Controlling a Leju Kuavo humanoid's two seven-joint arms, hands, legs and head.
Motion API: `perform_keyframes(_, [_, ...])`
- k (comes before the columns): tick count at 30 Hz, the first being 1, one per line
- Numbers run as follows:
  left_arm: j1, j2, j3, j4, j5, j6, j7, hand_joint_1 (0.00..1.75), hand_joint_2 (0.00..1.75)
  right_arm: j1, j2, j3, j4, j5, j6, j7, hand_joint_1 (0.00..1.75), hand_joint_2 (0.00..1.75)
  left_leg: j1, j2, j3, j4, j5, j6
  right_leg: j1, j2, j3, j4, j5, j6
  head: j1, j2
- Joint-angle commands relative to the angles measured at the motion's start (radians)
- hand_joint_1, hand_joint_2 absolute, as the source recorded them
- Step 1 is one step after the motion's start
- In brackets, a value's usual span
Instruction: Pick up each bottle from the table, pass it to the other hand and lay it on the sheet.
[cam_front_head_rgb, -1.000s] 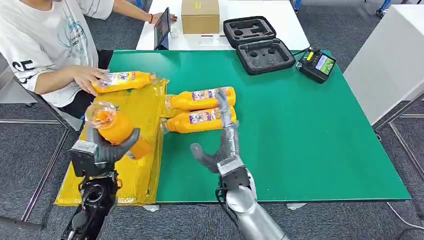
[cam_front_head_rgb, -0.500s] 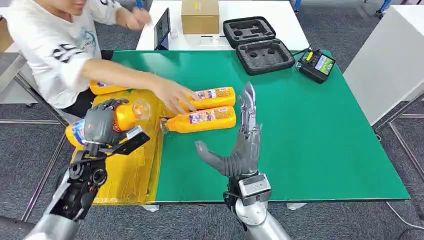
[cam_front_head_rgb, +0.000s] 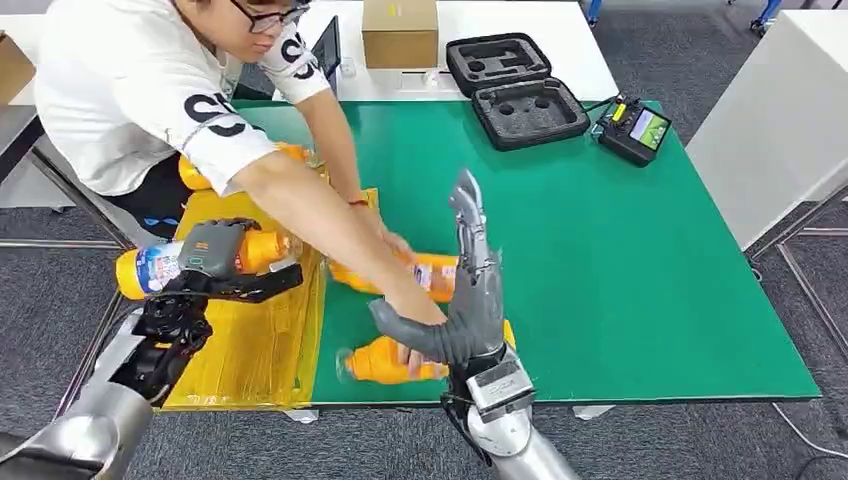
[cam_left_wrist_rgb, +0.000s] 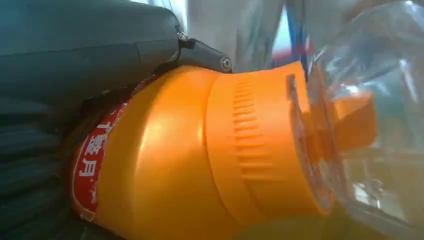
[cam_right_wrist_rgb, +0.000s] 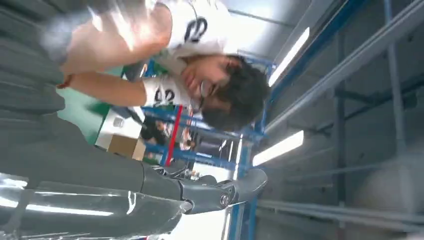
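Green tabletop (cam_front_head_rgb: 620, 260), taken as landmark. A person (cam_front_head_rgb: 150, 90) leans in from its far left corner, arm (cam_front_head_rgb: 320, 215) stretched across to two orange bottles lying on the green: one mid-tabletop (cam_front_head_rgb: 435, 272), one near the front edge (cam_front_head_rgb: 385, 362), the person's hand on it. Yellow sheet (cam_front_head_rgb: 255, 345) covers the tabletop's left edge. Left hand (cam_front_head_rgb: 212, 250) grips a bottle (cam_front_head_rgb: 150, 268) sideways over the sheet's left border. Right hand (cam_front_head_rgb: 468, 300) raised above the front edge, fingers spread, holding nothing. Judged step: laying the held bottle on the sheet. Next: lower, release.
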Motion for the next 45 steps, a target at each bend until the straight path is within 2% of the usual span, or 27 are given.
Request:
perform_keyframes(1, [-0.141,-0.026,-0.030,0.292,0.016,-0.114,0.004,1.75,1.75,-0.046,0.008,0.003,0.086,0.004,0.006,0.002,0.00,1.75,0.001,-0.001,0.001,0.000,0.000,-0.001,0.001,-0.001,0.002,0.000,-0.001,-0.001,0.000,0.000])
perform_keyframes(7, [-0.160,-0.024,-0.027,0.362,0.019,-0.201,0.017,1.75,1.75,-0.047,0.011,-0.012,0.096,0.002,0.023,0.002,0.00,1.75,0.001,-0.001,0.002,0.000,-0.001,-0.001,0.001,0.000,0.003,0.000,-0.001,0.000,0.000,0.000])
perform_keyframes(16, [-0.143,-0.038,-0.011,0.385,0.045,-0.248,-0.018,1.73,1.75,-0.046,0.012,-0.016,0.101,0.008,0.025,0.002,0.00,1.75,0.000,0.000,0.003,-0.001,-0.001,-0.001,0.000,0.001,0.003,0.000,0.000,0.000,0.000,0.000])
perform_keyframes(17, [-0.138,-0.045,0.000,0.385,0.059,-0.254,-0.029,1.10,1.75,-0.043,0.013,-0.018,0.101,0.011,0.024,0.002,0.00,1.75,0.000,0.000,0.004,-0.001,-0.001,-0.001,0.000,0.001,0.005,-0.001,-0.001,0.000,0.000,0.000])
perform_keyframes(18, [-0.134,-0.049,0.009,0.386,0.072,-0.264,-0.040,0.00,1.75,-0.038,0.013,-0.018,0.098,0.013,0.024,0.002,0.00,1.75,0.000,0.000,0.005,-0.001,-0.001,-0.001,0.000,0.001,0.005,-0.001,-0.001,0.000,0.000,0.000])
perform_keyframes(22, [-0.136,-0.062,0.059,0.397,0.143,-0.338,-0.087,0.00,1.75,-0.039,0.010,-0.020,0.105,0.017,0.023,0.002,0.00,1.75,0.000,0.000,0.006,-0.002,-0.001,-0.001,0.000,0.001,0.006,-0.001,-0.001,0.000,0.000,0.000])
perform_keyframes(23, [-0.137,-0.064,0.074,0.400,0.162,-0.356,-0.096,0.00,0.00,-0.040,0.009,-0.021,0.108,0.019,0.019,0.002,0.00,1.75,0.000,0.000,0.008,-0.002,-0.001,-0.001,0.000,0.001,0.008,-0.002,-0.001,-0.001,0.000,0.000])
perform_keyframes(30, [-0.140,-0.065,0.093,0.406,0.189,-0.386,-0.111,0.00,0.00,-0.040,0.010,-0.023,0.112,0.017,0.020,0.002,0.00,1.75,0.000,-0.001,0.008,-0.002,0.000,-0.001,0.000,0.000,0.009,-0.001,0.000,0.000,0.000,0.000])
perform_keyframes(33, [-0.145,-0.072,0.157,0.414,0.267,-0.433,-0.114,0.00,0.00,-0.041,0.010,-0.029,0.121,0.022,0.017,0.002,0.00,1.75,0.000,0.000,0.009,-0.002,0.000,-0.001,0.000,0.000,0.009,-0.001,0.000,0.000,0.000,0.000])
perform_keyframes(36, [-0.147,-0.089,0.274,0.425,0.405,-0.497,-0.118,0.00,0.00,-0.042,0.013,-0.037,0.132,0.026,0.014,0.002,0.00,1.75,0.000,-0.001,0.010,-0.002,0.000,-0.001,-0.001,0.000,0.010,-0.001,0.000,0.000,0.000,0.000])
perform_keyframes(41, [-0.147,-0.089,0.274,0.425,0.405,-0.497,-0.118,0.00,0.00,-0.042,0.013,-0.037,0.132,0.026,0.014,0.002,0.00,1.75,0.000,-0.001,0.012,-0.003,0.000,-0.001,-0.001,-0.001,0.012,-0.002,0.000,0.000,0.000,0.000])
perform_keyframes(45, [-0.146,-0.108,0.419,0.421,0.574,-0.499,-0.084,0.00,0.00,-0.040,0.020,-0.051,0.152,0.038,0.010,0.002,0.00,1.75,-0.001,0.000,0.012,-0.002,0.000,0.000,-0.001,0.000,0.012,-0.002,0.000,0.000,0.000,0.000])
